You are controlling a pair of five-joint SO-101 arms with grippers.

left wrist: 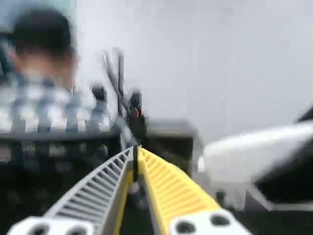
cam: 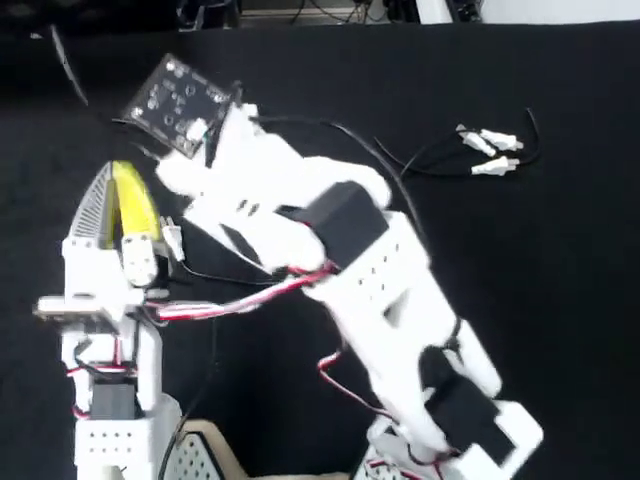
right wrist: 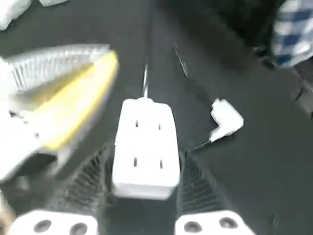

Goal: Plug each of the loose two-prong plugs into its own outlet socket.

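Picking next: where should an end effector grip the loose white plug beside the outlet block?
Probably the plug by its white body, pinched across the sides from above: it lies flat on the table, clear of the outlet block, and the thin cable offers no firm hold.

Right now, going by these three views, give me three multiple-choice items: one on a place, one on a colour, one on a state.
1. The outlet block sits: A between the fingers of the right gripper; B on a shelf; C on the floor.
2. The fingers of the left gripper are: A both black; B one yellow, one white; C both red.
3. The block's visible slots are: A all filled; B half filled; C all empty.
A, black fingers flank it; B, both colours show; C, no prongs in them.
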